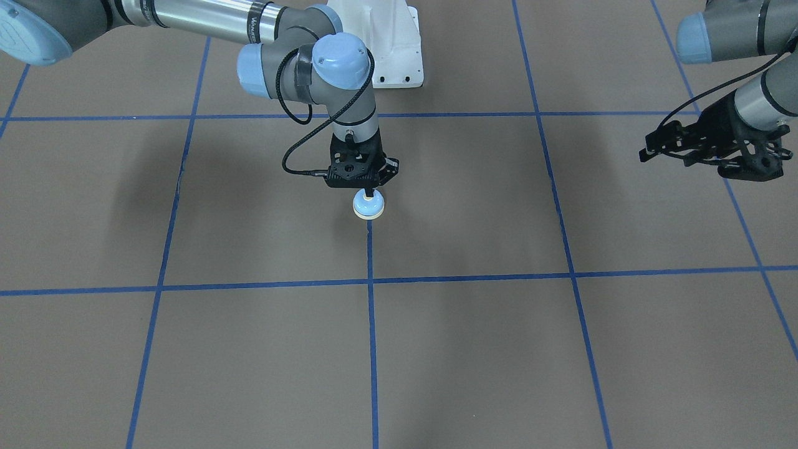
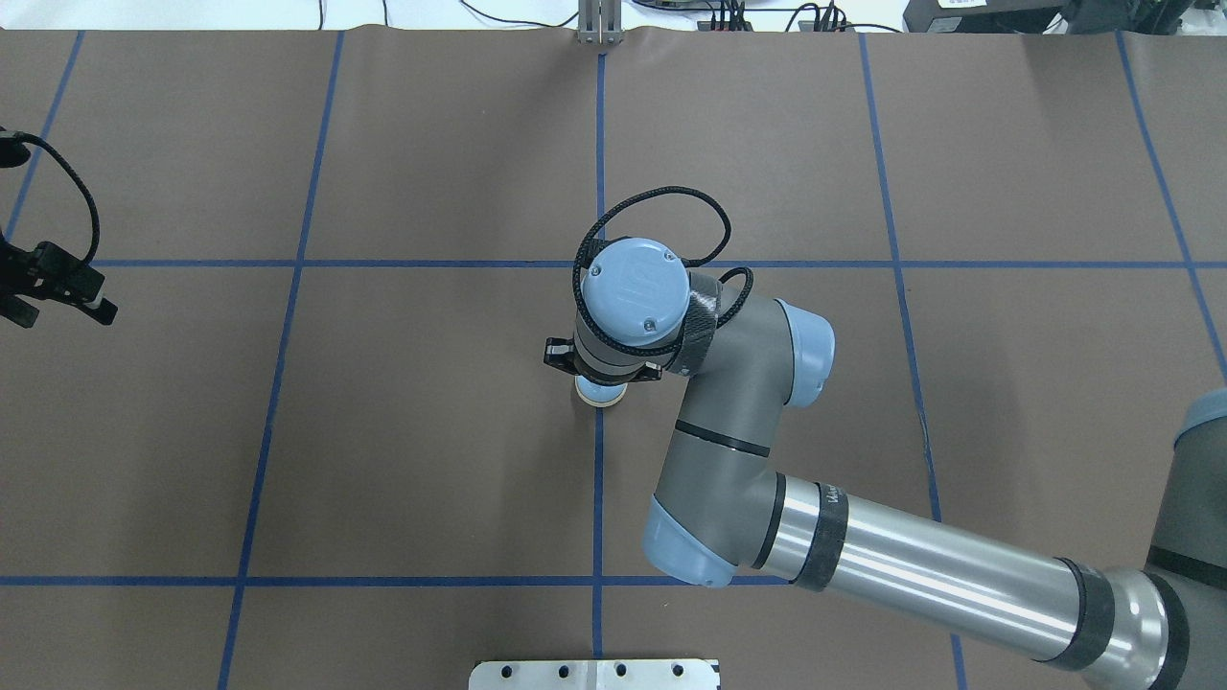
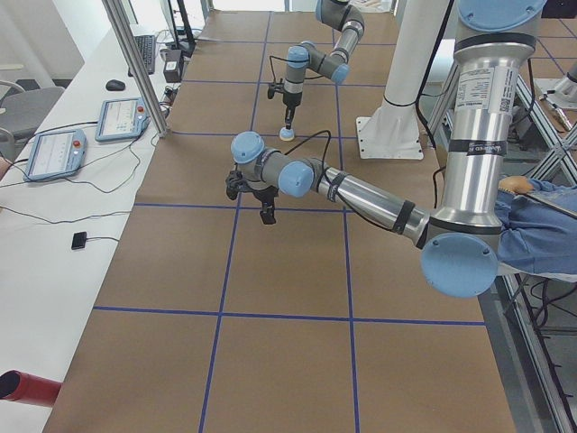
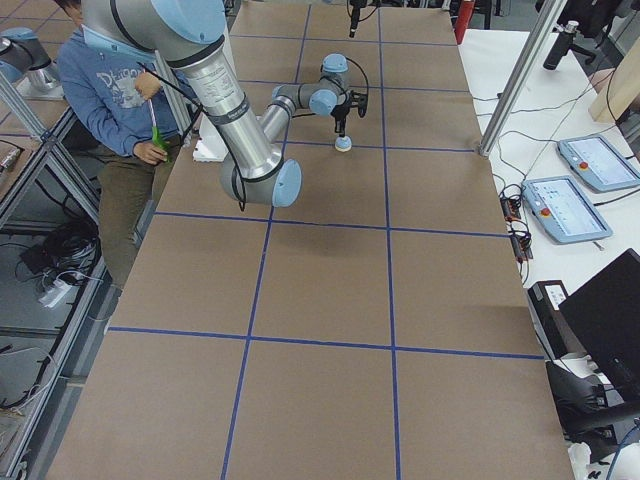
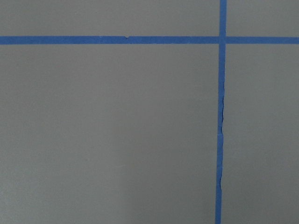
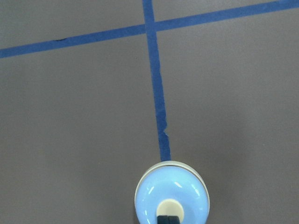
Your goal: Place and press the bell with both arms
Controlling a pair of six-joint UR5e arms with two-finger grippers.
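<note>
The small light-blue bell (image 1: 368,206) with a cream base stands upright on the brown table, on a blue tape line near the middle. It also shows in the overhead view (image 2: 601,393) and in the right wrist view (image 6: 172,198). My right gripper (image 1: 370,194) points straight down over it. It is shut, and its dark fingertips (image 6: 168,219) rest together at the cream button on top. My left gripper (image 1: 648,153) hovers empty above the table far off to the side, with its fingers apart (image 2: 57,305).
Blue tape lines divide the brown table (image 1: 474,349) into squares. The white bolted pedestal (image 1: 399,50) stands behind the bell. Operators' pendants (image 3: 59,149) and cables lie along the far side. A person (image 4: 120,90) stands at the robot's side of the table.
</note>
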